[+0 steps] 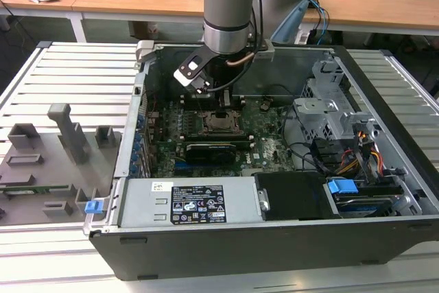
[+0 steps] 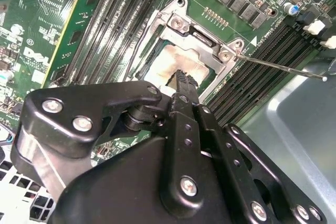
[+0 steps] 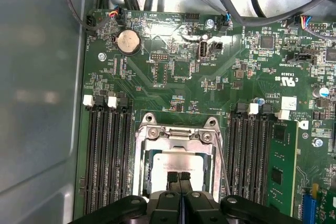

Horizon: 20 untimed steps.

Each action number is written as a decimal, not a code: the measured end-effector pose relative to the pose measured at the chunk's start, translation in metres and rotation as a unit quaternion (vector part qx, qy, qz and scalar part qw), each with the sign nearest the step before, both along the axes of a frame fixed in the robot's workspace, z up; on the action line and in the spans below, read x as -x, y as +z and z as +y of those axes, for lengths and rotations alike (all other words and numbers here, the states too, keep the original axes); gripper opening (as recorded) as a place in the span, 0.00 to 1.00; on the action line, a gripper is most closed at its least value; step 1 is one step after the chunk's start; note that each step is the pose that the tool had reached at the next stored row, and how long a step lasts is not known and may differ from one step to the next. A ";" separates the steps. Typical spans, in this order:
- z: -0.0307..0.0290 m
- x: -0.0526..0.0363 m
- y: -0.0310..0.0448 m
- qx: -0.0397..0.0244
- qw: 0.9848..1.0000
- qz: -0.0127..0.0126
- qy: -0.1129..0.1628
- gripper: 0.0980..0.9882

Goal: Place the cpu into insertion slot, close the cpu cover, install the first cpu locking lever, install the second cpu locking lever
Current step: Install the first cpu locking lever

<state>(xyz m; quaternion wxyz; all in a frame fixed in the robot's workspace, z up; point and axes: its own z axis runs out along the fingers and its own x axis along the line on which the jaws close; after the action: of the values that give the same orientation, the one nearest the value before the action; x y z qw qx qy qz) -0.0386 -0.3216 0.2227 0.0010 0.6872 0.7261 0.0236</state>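
1. The black metal gripper point(image 3: 179, 176) is down inside the open case, its fingertips pressed together right above the cpu point(image 3: 178, 160).
2. The cpu, matte silver and smeared with pale residue, sits in the insertion slot point(image 1: 221, 124) on the green circuit board point(image 3: 173, 77).
3. The cpu cover point(image 3: 176, 134), a thin shiny steel frame, lies flat around it.
4. A thin wire locking lever point(image 2: 283, 67) juts out free over the black memory slots point(image 2: 275, 43).
5. A black-and-white label point(image 1: 197, 204) sits on the grey power supply point(image 1: 140, 204); its print is too small to read.

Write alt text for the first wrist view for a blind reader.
The closed black claw hangs over the silvery cpu, which is framed by the metal cpu cover. Black memory slots flank it on the green circuit board.
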 end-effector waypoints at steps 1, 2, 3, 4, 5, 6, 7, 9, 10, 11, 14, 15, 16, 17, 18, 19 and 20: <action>0.0000 0.0000 0.0003 0.000 1.000 0.000 0.000 0.01; 0.0000 0.0000 0.0007 0.000 1.000 0.000 0.000 0.01; 0.0000 0.0000 0.0017 0.000 1.000 0.000 0.000 0.01; 0.0000 0.0000 0.0028 0.000 1.000 0.000 0.000 0.01; 0.0000 0.0000 0.0038 0.000 1.000 0.000 0.000 0.01; 0.0000 0.0000 0.0048 0.001 1.000 0.000 0.000 0.01; 0.0000 0.0000 0.0054 0.001 1.000 0.000 0.000 0.01; 0.0000 0.0000 0.0074 0.001 1.000 0.000 0.000 0.01; 0.0000 0.0000 0.0097 0.001 1.000 0.000 0.000 0.01; 0.0000 0.0000 0.0119 0.001 1.000 0.000 0.000 0.01; 0.0000 0.0000 0.0214 0.001 1.000 0.000 0.000 0.01; 0.0000 0.0000 0.0253 0.001 1.000 0.000 0.000 0.01; 0.0000 0.0000 0.0293 0.002 1.000 0.000 0.000 0.01; 0.0001 0.0000 0.0342 0.003 1.000 0.000 0.000 0.01; 0.0001 0.0000 0.0405 0.003 1.000 0.000 0.000 0.01; 0.0002 0.0000 0.0419 0.004 1.000 0.000 0.000 0.01; 0.0002 0.0000 0.0419 0.004 1.000 0.000 0.001 0.01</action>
<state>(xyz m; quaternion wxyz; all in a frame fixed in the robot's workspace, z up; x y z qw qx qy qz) -0.0386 -0.3214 0.2646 0.0040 0.6865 0.7268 0.0204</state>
